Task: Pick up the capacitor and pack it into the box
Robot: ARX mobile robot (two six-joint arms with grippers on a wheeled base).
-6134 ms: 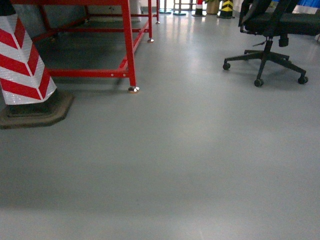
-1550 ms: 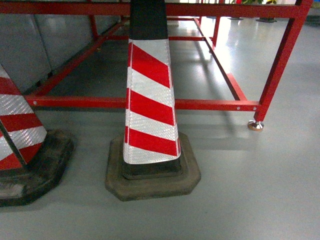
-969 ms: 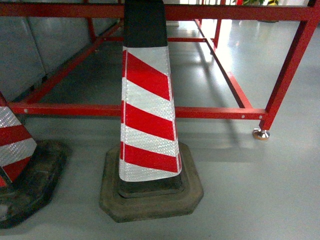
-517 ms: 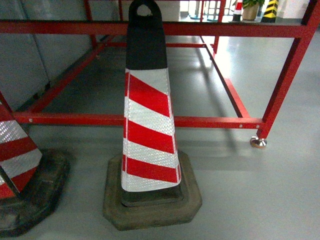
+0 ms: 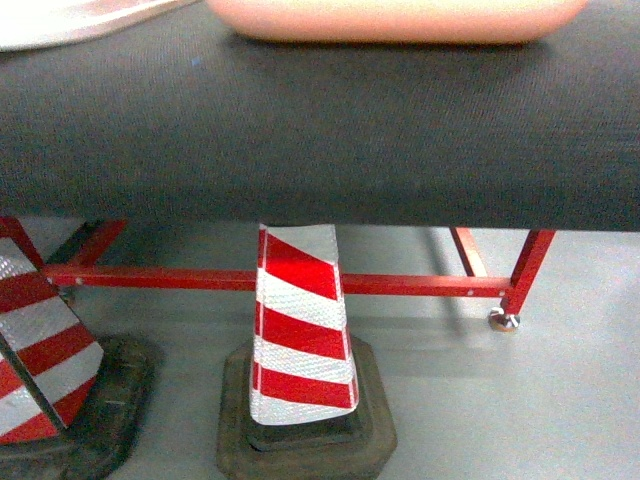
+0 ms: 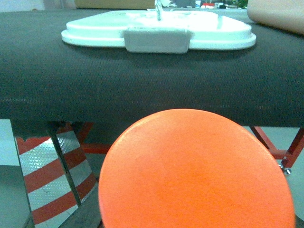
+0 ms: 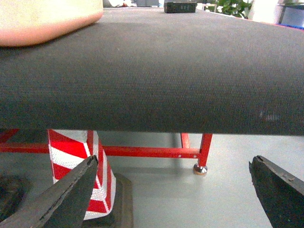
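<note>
From the head camera, the pale pink tub point(image 5: 398, 20) sits on the black table mat point(image 5: 320, 120), above and ahead of both arms; a striped traffic cone point(image 5: 300, 330) stands in front of the red frame point(image 5: 400, 284). Neither gripper shows here.

The left wrist camera shows the white lid point(image 6: 156, 31) lying flat on the mat, grey latch point(image 6: 156, 40) facing the arm; an orange disc point(image 6: 194, 173) blocks the foreground, so I cannot tell that gripper's state.

At the right wrist, the right gripper point(image 7: 171, 190) hangs wide apart, holding nothing, below the table edge, the tub up-left. No capacitor is visible.
</note>
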